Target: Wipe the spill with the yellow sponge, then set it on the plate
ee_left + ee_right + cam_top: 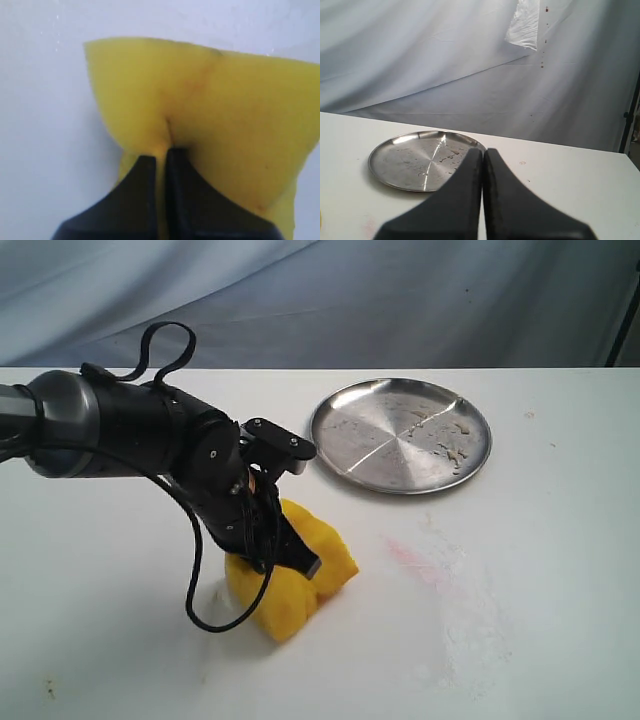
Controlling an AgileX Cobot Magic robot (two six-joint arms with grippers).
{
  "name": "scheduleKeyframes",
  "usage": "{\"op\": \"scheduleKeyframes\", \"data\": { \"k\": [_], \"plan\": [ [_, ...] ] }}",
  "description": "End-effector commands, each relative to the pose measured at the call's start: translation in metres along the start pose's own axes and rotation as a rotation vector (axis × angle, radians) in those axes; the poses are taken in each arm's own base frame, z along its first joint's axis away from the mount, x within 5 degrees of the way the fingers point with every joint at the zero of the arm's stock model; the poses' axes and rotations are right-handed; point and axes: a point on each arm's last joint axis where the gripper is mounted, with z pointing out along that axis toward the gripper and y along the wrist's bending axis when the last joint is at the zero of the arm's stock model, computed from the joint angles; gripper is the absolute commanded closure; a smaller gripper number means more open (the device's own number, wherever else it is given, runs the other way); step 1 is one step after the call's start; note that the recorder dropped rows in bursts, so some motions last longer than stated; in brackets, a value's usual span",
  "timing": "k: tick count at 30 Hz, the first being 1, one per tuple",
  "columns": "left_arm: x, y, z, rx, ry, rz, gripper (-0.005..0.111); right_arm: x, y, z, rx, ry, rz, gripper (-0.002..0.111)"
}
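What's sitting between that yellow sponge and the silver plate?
Only bare white table, as the exterior view shows. The left gripper pinches the yellow sponge, which lies apart from the plate.

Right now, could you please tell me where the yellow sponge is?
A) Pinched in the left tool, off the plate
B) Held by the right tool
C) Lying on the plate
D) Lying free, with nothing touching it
A: the left tool is shut on the yellow sponge, creasing it, while the plate sits apart with no sponge on it.
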Motion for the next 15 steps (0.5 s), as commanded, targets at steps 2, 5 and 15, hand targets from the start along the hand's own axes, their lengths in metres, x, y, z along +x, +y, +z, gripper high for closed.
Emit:
{"op": "scheduleKeyframes", "data": {
  "k": [2, 5, 15],
  "plan": [
    [-0.018, -0.003, 0.014, 0.018, -0.049, -0.026, 0.107, 0.001, 0.0, 0.0, 0.009, -0.001, -0.007, 0.108],
    [-0.033, -0.005, 0.021, 0.022, -0.028, -0.011, 0.107, 0.001, 0.0, 0.0, 0.009, -0.001, -0.007, 0.108],
    [-0.085, -0.043, 0.039, 0.054, -0.034, 0.101, 0.107, 0.001, 0.0, 0.0, 0.009, -0.001, -0.007, 0.108]
  ]
}}
